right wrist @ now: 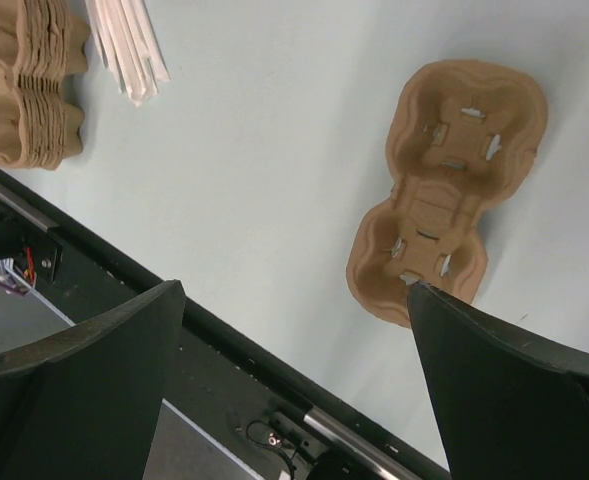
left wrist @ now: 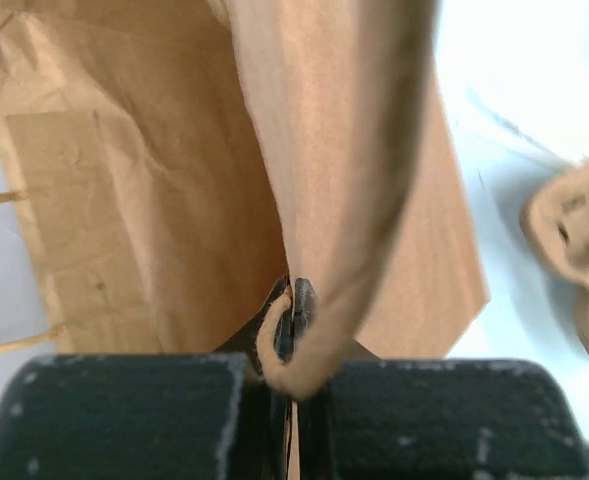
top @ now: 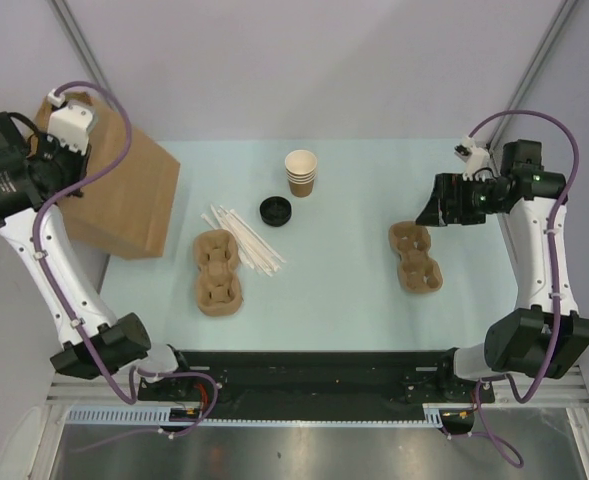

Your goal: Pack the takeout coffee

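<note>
No lidded tan cup of takeout coffee shows in any view. My left gripper (top: 52, 155) is at the far left, shut (left wrist: 292, 318) on the twisted paper handle of the large brown paper bag (top: 124, 195), whose wall fills the left wrist view (left wrist: 154, 200). My right gripper (top: 436, 208) hangs open and empty (right wrist: 294, 288) above the table, just behind a single tan two-cup pulp carrier (top: 416, 257), which also shows in the right wrist view (right wrist: 444, 190).
A stack of lidless tan cups (top: 301, 172) stands at the back centre, with black lids (top: 276, 210) beside it. White straws (top: 244, 240) lie fanned next to a stack of pulp carriers (top: 219, 270), also in the right wrist view (right wrist: 29, 90). A black rail (top: 314, 365) runs along the near edge.
</note>
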Controlling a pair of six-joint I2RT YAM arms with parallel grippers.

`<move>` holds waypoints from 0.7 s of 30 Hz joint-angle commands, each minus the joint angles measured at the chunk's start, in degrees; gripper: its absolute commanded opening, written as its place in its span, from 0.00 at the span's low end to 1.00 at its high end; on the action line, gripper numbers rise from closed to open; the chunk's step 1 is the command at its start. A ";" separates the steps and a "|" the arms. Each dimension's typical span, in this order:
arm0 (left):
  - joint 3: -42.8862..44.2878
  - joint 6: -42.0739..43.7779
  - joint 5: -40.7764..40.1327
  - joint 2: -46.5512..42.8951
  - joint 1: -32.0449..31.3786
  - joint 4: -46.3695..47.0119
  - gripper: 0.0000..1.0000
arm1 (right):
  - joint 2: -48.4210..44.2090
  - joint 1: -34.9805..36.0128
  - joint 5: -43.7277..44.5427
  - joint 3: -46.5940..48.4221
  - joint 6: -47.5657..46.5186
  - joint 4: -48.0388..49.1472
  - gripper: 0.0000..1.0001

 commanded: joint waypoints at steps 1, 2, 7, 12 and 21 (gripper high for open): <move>8.84 -0.73 -0.90 -0.54 -7.76 5.81 0.00 | -1.01 -2.32 -3.18 4.09 -2.00 -1.97 1.00; 9.38 -0.90 -3.09 -0.81 -9.43 6.70 0.00 | -1.01 -3.37 -3.44 4.44 -2.36 -2.32 1.00; 11.32 -3.00 -2.68 -4.40 -21.21 10.48 0.00 | -1.45 -7.42 -6.25 6.02 -4.91 -4.60 1.00; 2.48 1.01 13.83 -13.43 -29.30 13.82 0.00 | -2.07 -11.82 -8.11 9.01 -7.46 -6.54 0.99; -9.69 20.44 30.54 -21.90 -42.39 9.37 0.02 | -1.36 -13.49 -9.16 16.83 -7.90 -9.70 1.00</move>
